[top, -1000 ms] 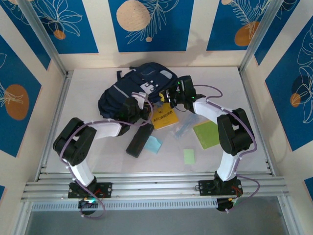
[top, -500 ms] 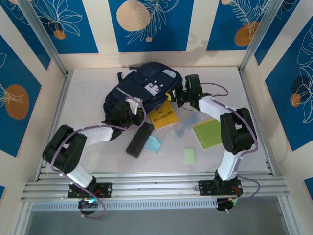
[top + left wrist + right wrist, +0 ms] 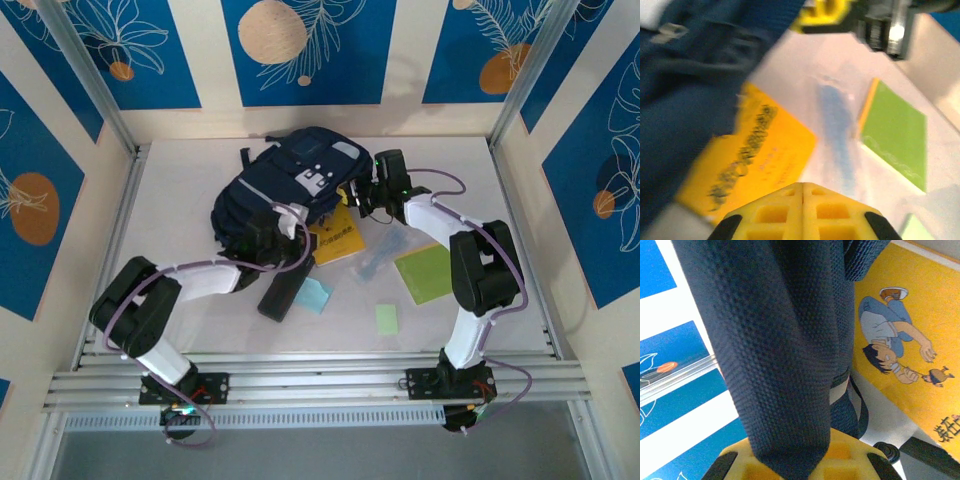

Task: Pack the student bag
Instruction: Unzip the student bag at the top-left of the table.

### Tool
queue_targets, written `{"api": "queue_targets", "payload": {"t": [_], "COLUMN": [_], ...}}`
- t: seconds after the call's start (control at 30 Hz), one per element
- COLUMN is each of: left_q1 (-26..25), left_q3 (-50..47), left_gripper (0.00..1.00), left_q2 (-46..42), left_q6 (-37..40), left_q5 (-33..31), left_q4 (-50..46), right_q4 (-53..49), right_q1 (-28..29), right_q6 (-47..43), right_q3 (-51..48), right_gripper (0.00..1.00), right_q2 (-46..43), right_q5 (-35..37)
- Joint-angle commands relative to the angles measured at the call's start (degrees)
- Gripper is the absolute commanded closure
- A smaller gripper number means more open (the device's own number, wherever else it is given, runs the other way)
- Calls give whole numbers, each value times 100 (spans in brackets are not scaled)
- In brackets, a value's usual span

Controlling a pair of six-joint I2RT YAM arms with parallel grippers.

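Upper middle of the frame, the right pincer (image 3: 365,190) is clamped on a strap of the big dark navy fabric backpack (image 3: 285,180). And the left pincer (image 3: 802,192) is shut, holding nothing.

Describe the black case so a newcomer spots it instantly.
Find the big navy student bag, the largest thing in view. On its near side lies the black case, beside a pale blue note. It is the only dark slim bar among bright flat items.
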Motion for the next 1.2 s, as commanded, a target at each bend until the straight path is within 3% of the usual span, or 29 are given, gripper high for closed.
{"api": "queue_targets", "payload": {"t": [0.0,0.1,0.37,0.57,0.83,0.9,1.03,1.17], "left_q1": [-150,-145,62,309,457,497,568,646], "left_q3": [186,273,684,927,1244,1289,1339,1099], "left_gripper": [84,78,63,59,55,65,100,100], "left_q2": [146,504,1155,1256,1513,1604,1691,1477], "left_q6": [-583,-673,-44,268,595,614,638,540], "left_q5": [181,-170,-1637,-1714,-1278,-1124,-1066,-965], "left_q4": [562,751,890,1059,1303,1406,1486,1503], "right_q4": [105,202,434,611,986,1046,1038,956], "right_q1": [34,40,73,105,169,176,169,70], "right_q6": [177,243,378,418,637,670,653,515], "right_q3": [258,238,6,-263,-402,-411,-429,-403], "right_gripper": [100,100,100,100,100,100,100,100], "right_q2": [-39,-29,-199,-346,-189,-179,-204,-202], "right_q5": [-115,-174,-260,-292,-577,-625,-623,-625]}}
